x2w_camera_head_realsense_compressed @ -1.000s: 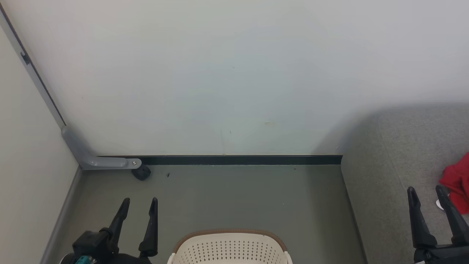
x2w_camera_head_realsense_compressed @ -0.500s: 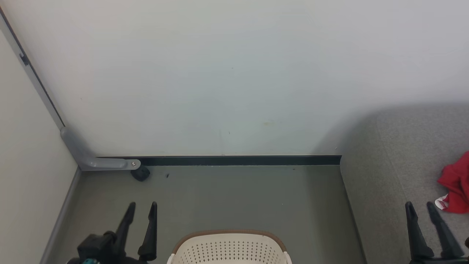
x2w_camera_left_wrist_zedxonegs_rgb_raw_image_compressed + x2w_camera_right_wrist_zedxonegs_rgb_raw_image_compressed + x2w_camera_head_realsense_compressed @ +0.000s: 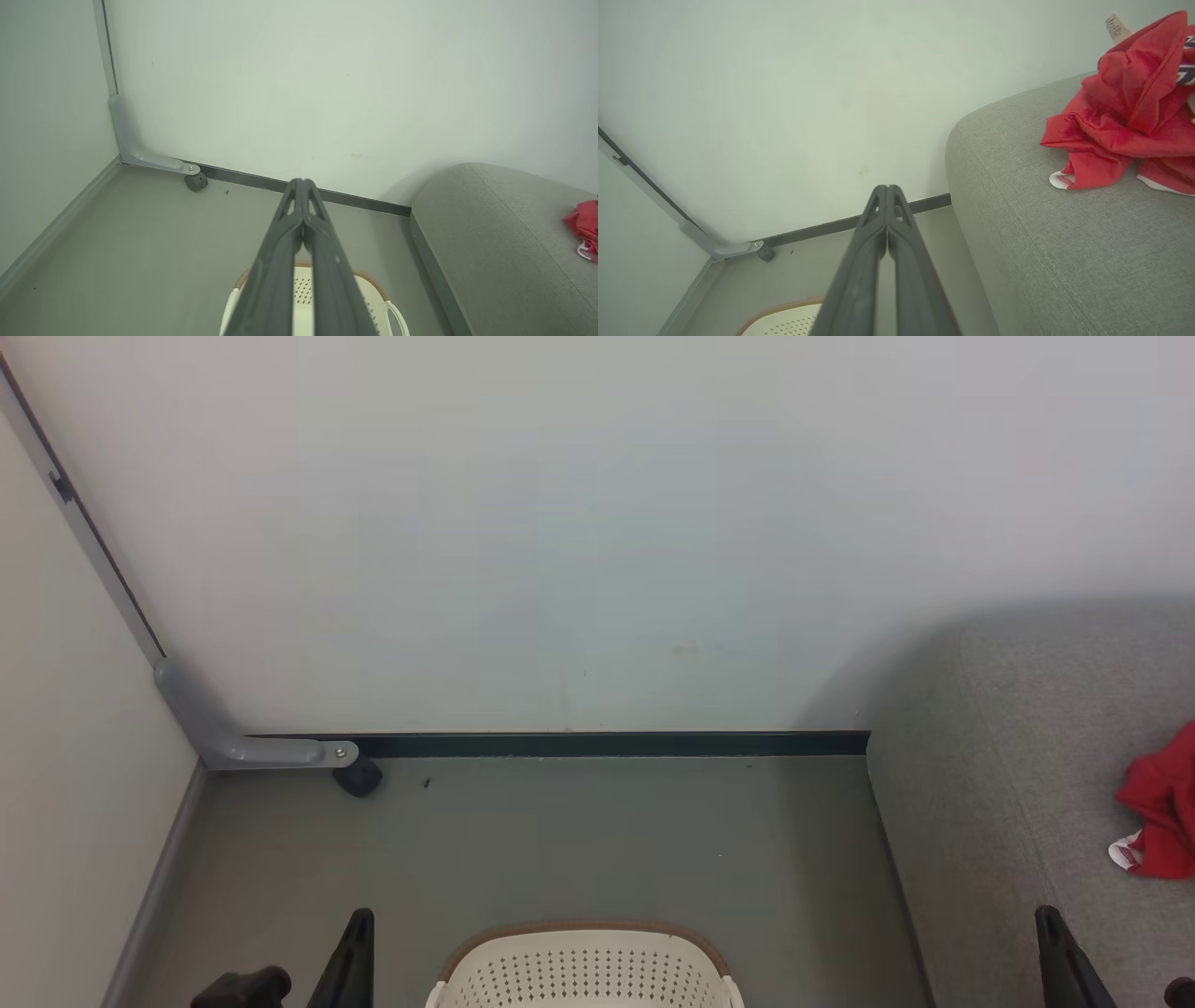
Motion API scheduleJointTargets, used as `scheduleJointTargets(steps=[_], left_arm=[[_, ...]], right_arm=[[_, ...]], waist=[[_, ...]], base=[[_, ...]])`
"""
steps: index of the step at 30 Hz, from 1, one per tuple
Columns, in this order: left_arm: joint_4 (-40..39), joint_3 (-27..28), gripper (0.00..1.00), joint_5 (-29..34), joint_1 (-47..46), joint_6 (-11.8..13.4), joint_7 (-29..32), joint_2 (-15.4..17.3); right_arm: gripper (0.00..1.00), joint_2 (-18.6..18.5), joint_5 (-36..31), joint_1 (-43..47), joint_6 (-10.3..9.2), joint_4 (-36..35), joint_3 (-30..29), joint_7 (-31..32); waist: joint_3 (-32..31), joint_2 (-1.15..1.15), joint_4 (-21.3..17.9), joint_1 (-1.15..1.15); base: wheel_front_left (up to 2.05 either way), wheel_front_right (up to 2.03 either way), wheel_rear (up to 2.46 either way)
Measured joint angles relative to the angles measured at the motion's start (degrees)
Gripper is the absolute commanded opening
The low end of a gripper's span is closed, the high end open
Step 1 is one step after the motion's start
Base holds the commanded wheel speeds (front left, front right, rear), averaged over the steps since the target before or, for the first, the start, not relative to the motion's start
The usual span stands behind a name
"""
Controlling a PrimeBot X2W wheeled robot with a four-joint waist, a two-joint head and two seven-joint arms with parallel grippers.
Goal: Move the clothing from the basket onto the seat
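A heap of red clothing (image 3: 1162, 812) with white trim lies on the grey seat (image 3: 1027, 756) at the right edge; it looks large and crumpled in the right wrist view (image 3: 1125, 116). Only the far wall and brown rim of the cream basket (image 3: 588, 933) show at the bottom centre, so its inside is hidden. My left gripper (image 3: 359, 919) sits low, left of the basket, its fingers pressed together on nothing (image 3: 302, 183). My right gripper (image 3: 1046, 915) is low over the seat's front, left of the clothing and apart from it, also shut on nothing (image 3: 886, 187).
A pale wall stands close behind the grey floor (image 3: 579, 840), with a dark skirting strip along its foot. A grey bracket with a small black caster (image 3: 359, 777) juts from the left corner. The seat's rounded side (image 3: 896, 859) borders the floor on the right.
Both grippers have sunk toward the bottom edge of the head view and their fingers have come together. The right gripper has drawn back from the red clothing, which has stayed on the seat.
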Motion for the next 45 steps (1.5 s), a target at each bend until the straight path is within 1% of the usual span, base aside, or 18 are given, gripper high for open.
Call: scheduleJointTargets(steps=[4, 6, 10, 13, 16, 19, 27, 31, 45], left_arm=[[0.0, 0.9, 0.0, -1.0, 0.0, -0.5, 0.7, -0.4], [0.0, 1.6, 0.0, -2.8, 0.0, -1.0, 1.2, -0.6], [0.0, 2.8, 0.0, -4.4, 0.0, -1.5, 2.0, -1.1], [0.0, 3.7, 0.0, -7.0, 0.0, -1.8, 2.9, -1.4], [0.0, 4.6, 0.0, -8.0, 0.0, -2.1, 3.5, -1.7], [0.1, 5.6, 0.0, -10.4, 0.0, -2.5, 4.2, -2.0], [0.1, 7.9, 0.0, -14.7, 0.0, -3.5, 6.0, -2.9], [0.2, 9.1, 0.0, -17.5, 0.0, -4.5, 6.7, -3.3], [0.3, 13.1, 0.0, -25.3, 0.0, -6.5, 9.6, -4.9]], right_arm=[[0.0, 0.5, 1.8, -0.1, 0.02, 0.3, -0.5, 0.8], [0.0, 0.7, 3.3, -0.2, 0.43, 0.4, -0.8, 1.3], [0.0, 1.2, 5.9, -0.3, 0.44, 0.6, -1.5, 2.1], [0.0, 1.6, 8.0, -0.3, 0.44, 0.7, -2.0, 2.8], [0.0, 2.0, 10.0, -0.5, 0.53, 0.9, -2.4, 3.4], [0.0, 2.4, 12.0, -0.7, 0.94, 1.0, -2.9, 4.3], [0.0, 3.5, 17.4, -1.5, 1.02, 1.4, -4.2, 5.8], [0.0, 4.0, 19.9, -1.7, 1.34, 1.6, -4.8, 6.7], [0.0, 5.9, 29.4, -2.7, 1.99, 2.5, -7.0, 9.7]], waist=[[0.0, 0.0, 0.0, 0.0], [0.0, 0.0, 0.0, 0.0], [0.0, 0.0, 0.0, 0.0], [0.0, 0.0, 0.0, 0.0], [0.0, 0.0, 0.0, 0.0], [0.0, 0.0, 0.0, 0.0], [0.1, 0.0, 0.0, 0.0], [0.1, 0.0, 0.0, 0.0], [0.1, 0.0, 0.0, 0.0]], base=[[0.0, 0.0, 0.0], [0.0, 0.0, 0.0], [0.0, 0.0, 0.0], [0.0, 0.0, 0.0], [0.0, 0.0, 0.0], [0.0, 0.0, 0.0], [0.0, 0.0, 0.0], [0.0, 0.0, 0.0], [0.0, 0.0, 0.0]])
